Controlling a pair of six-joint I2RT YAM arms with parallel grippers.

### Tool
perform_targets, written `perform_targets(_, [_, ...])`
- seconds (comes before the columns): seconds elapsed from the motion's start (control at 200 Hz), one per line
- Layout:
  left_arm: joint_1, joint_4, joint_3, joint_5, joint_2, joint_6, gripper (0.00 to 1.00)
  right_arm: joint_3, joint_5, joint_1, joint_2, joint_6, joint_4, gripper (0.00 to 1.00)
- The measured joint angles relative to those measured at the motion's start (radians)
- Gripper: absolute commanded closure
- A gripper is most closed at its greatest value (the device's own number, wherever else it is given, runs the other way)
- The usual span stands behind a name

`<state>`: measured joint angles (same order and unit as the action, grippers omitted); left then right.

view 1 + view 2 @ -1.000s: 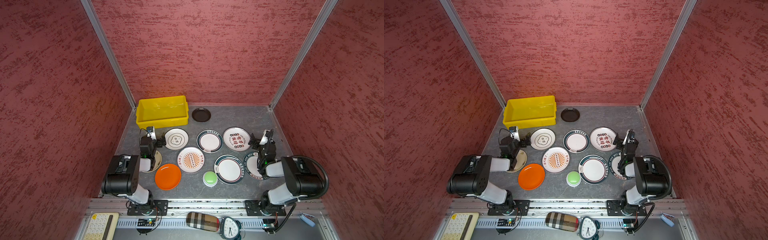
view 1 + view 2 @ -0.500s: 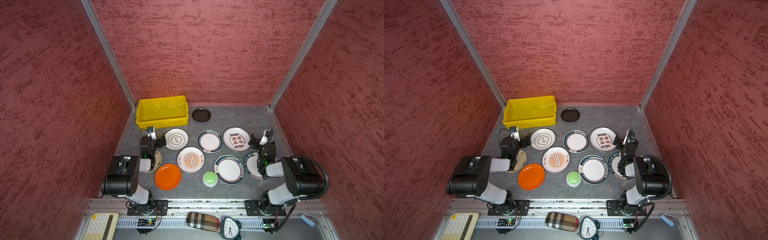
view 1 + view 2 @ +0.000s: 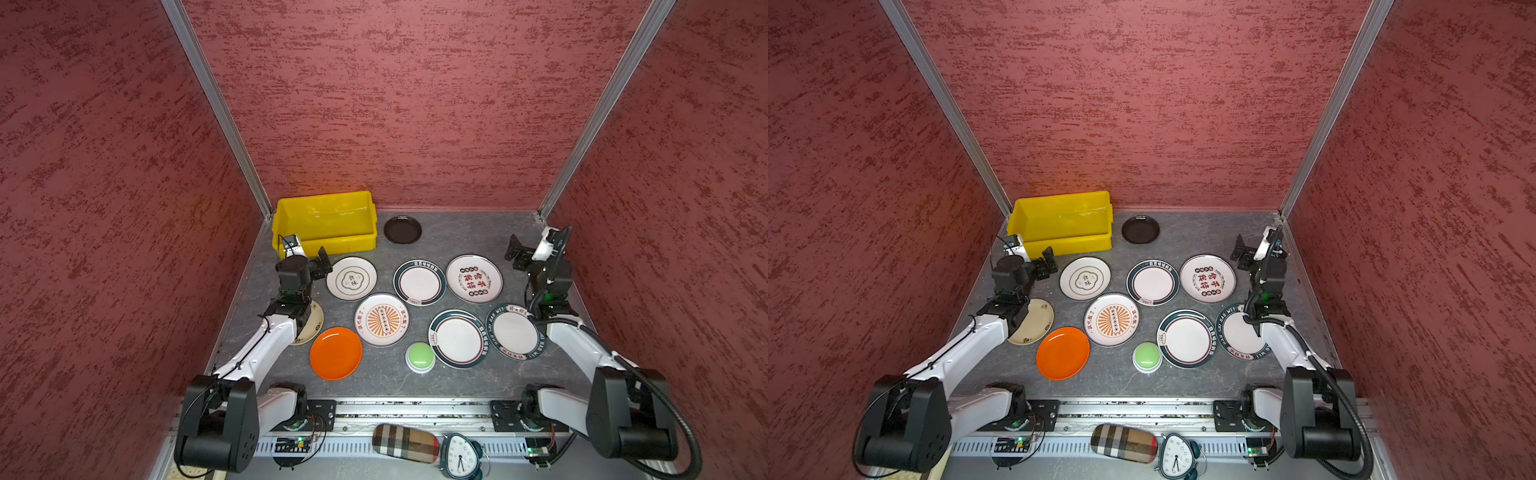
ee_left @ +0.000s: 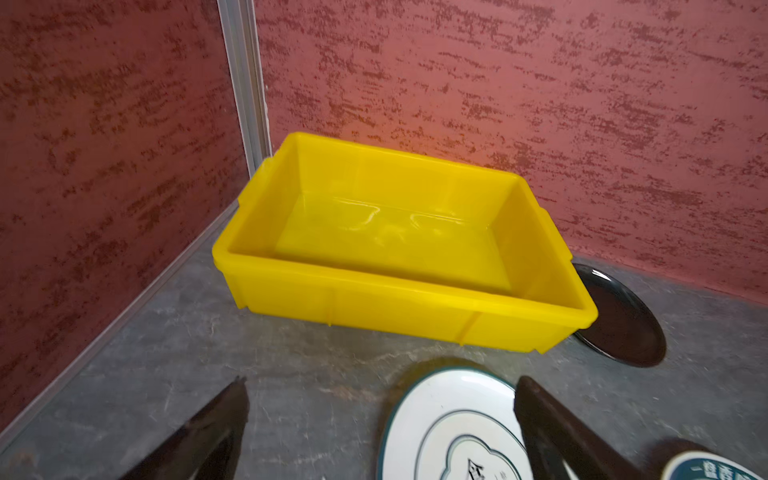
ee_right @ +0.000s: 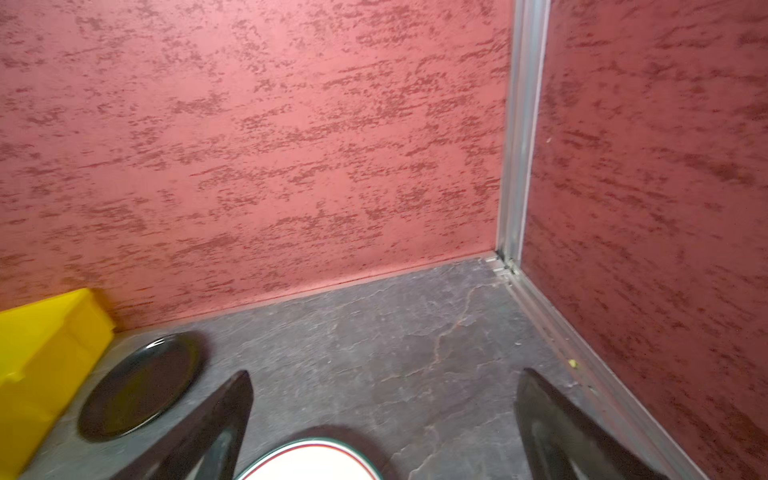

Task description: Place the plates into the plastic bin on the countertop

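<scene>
The yellow plastic bin (image 3: 326,222) (image 4: 386,249) stands empty in the far left corner of the grey countertop (image 3: 457,232). Beside it lies a black plate (image 3: 402,229) (image 5: 141,386). Several more plates lie flat in both top views: a white cloud-motif plate (image 3: 351,278), a red-print one (image 3: 474,278), a sunburst one (image 3: 381,319), an orange one (image 3: 336,353) and green-rimmed ones (image 3: 419,282). A cream plate (image 3: 1038,320) is partly hidden under my left arm. My left gripper (image 3: 305,255) (image 4: 380,415) hovers open by the cloud-motif plate's edge (image 4: 449,424), facing the bin. My right gripper (image 3: 536,245) (image 5: 384,415) is open and empty near the far right.
A green dome button (image 3: 420,356) on a white base sits among the front plates. Red textured walls close in the left, back and right sides. A plaid case (image 3: 405,442) and a clock (image 3: 459,455) lie beyond the front rail.
</scene>
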<state>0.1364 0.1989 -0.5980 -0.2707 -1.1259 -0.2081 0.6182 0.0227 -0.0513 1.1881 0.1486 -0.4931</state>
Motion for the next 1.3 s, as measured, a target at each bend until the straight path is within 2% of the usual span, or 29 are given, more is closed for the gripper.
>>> perform_targets(0.135, [0.072,-0.104,-0.011,0.014,0.053,-0.076,0.00,0.114,-0.074,0.000,0.010,0.059,0.233,0.01])
perform_targets(0.346, [0.125,-0.196,-0.049,0.175,0.044,-0.150,0.00,0.285,-0.226,-0.006,0.136,0.132,0.575,0.01])
perform_targets(0.516, [0.191,-0.227,-0.079,0.252,0.044,-0.158,0.01,0.299,-0.347,-0.017,0.208,0.167,0.739,0.01])
perform_targets(0.812, [0.251,-0.227,-0.056,0.318,0.047,-0.151,0.01,0.282,-0.368,-0.053,0.233,0.200,0.845,0.01])
perform_targets(1.007, [0.252,-0.227,-0.054,0.326,0.047,-0.137,0.01,0.282,-0.364,-0.072,0.266,0.196,0.885,0.01])
perform_targets(1.303, [0.252,-0.225,-0.053,0.332,0.048,-0.126,0.00,0.283,-0.393,-0.095,0.390,0.180,0.886,0.02])
